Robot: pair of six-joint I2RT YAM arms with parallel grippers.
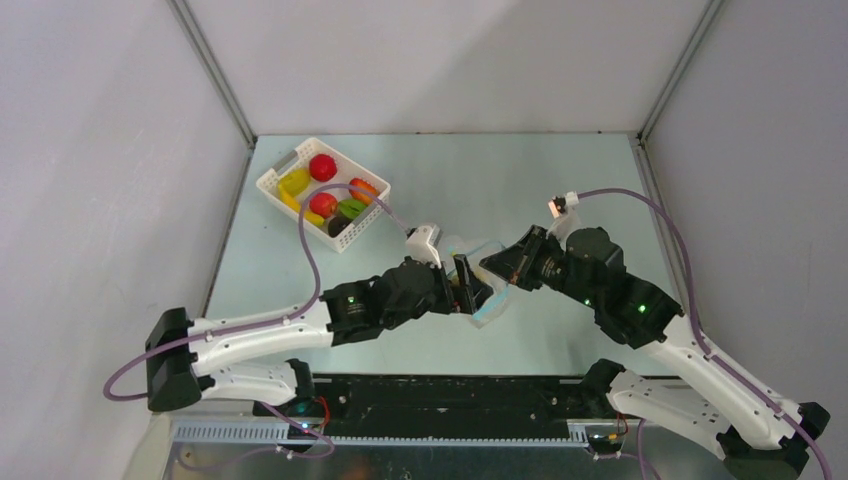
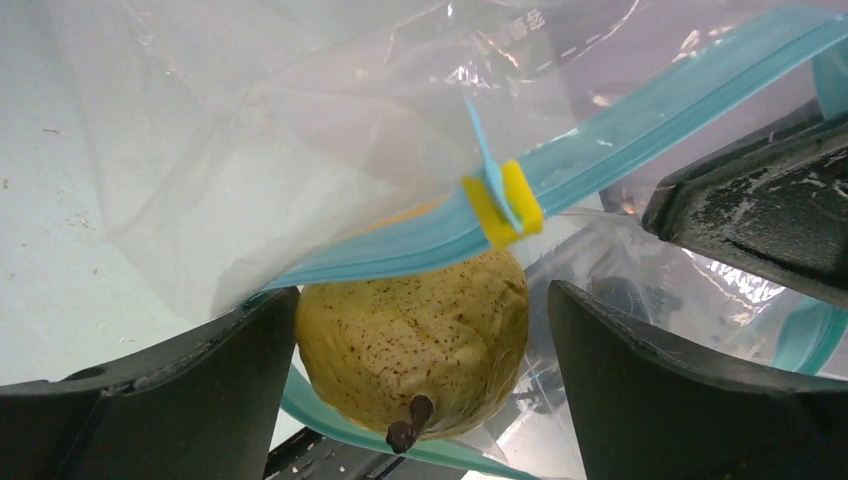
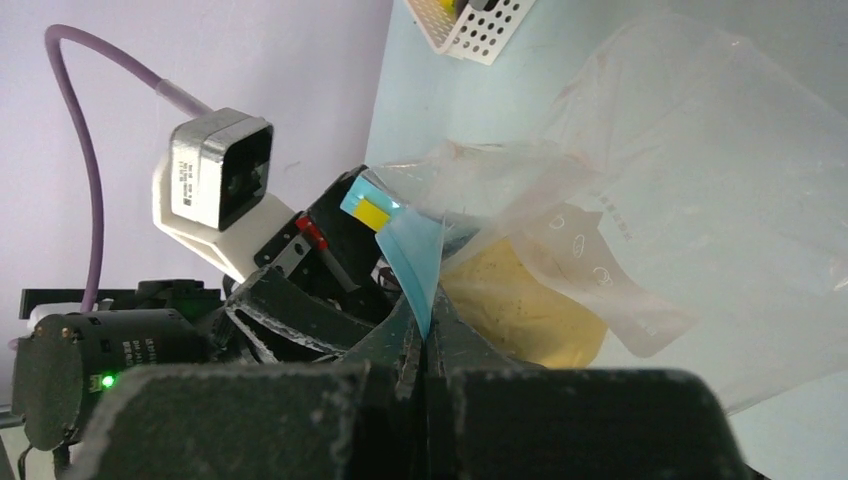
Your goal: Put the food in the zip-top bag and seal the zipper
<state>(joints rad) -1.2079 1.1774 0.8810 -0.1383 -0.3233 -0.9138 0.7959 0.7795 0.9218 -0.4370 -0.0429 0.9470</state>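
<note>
Dark left end effector (image 2: 420, 300) fills the foreground of its wrist view, fingers spread either side of a yellow brown-speckled toy pear (image 2: 415, 335), not clamping it. Pear sits in the mouth of the clear crinkly zip-top bag (image 2: 250, 130), stem toward camera. Thin light blue zipper strip (image 2: 640, 130) runs diagonally just above the pear, with a yellow slider clip (image 2: 503, 205) on it. Right end effector (image 3: 425, 345) is pressed together, pinching the zipper strip edge. Other glossy toy food (image 1: 322, 167) lies in a white slotted plastic basket (image 1: 345, 238) far-left on the pale tabletop (image 1: 520, 180). Left arm is nearer but stays at the bag.
</note>
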